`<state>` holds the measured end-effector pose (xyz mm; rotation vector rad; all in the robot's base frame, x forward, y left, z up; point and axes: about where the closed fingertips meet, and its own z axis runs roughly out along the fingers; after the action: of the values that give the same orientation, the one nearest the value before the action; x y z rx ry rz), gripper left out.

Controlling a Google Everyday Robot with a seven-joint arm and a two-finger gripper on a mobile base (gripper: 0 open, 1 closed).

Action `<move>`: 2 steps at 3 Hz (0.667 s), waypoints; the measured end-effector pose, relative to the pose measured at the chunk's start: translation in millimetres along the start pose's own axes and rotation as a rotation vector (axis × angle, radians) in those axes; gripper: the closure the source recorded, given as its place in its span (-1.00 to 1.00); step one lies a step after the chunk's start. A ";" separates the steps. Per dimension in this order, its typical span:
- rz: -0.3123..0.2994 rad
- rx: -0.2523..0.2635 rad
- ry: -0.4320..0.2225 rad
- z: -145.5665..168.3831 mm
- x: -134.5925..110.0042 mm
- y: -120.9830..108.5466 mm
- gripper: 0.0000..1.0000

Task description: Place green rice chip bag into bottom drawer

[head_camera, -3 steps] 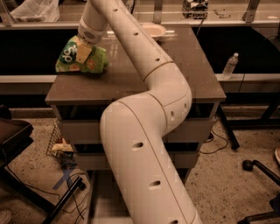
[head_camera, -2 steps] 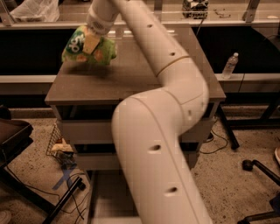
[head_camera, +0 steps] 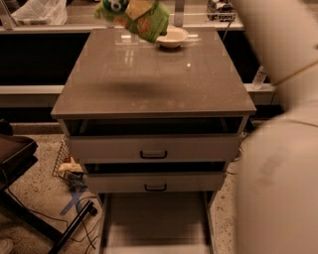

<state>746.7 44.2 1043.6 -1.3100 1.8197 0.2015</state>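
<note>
The green rice chip bag [head_camera: 135, 17] hangs in the air at the top of the view, above the back edge of the cabinet top [head_camera: 149, 79]. My gripper [head_camera: 139, 6] is shut on the bag's upper part, mostly cut off by the top edge. My pale arm [head_camera: 280, 149] fills the right side, blurred. The bottom drawer [head_camera: 154, 223] is pulled out at the bottom of the view; its pale floor shows between thin side rails. Two upper drawers [head_camera: 154, 149] with dark handles sit above it.
A white bowl [head_camera: 172, 37] stands on the back of the cabinet top, just right of the bag. A water bottle [head_camera: 258, 77] is at the right behind the cabinet, a dark chair [head_camera: 15, 154] at the left, and cables [head_camera: 74, 213] lie on the floor.
The bag has been lifted off the cabinet top's back left and now hangs in the air. The arm has swung out to the right, uncovering the cabinet and drawers.
</note>
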 end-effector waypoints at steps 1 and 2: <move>0.069 0.083 -0.165 -91.3 -41.8 25.7 1.00; 0.109 0.055 -0.281 -129.9 -58.5 79.9 1.00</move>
<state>613.8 45.7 1138.6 -1.0858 1.6449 0.3733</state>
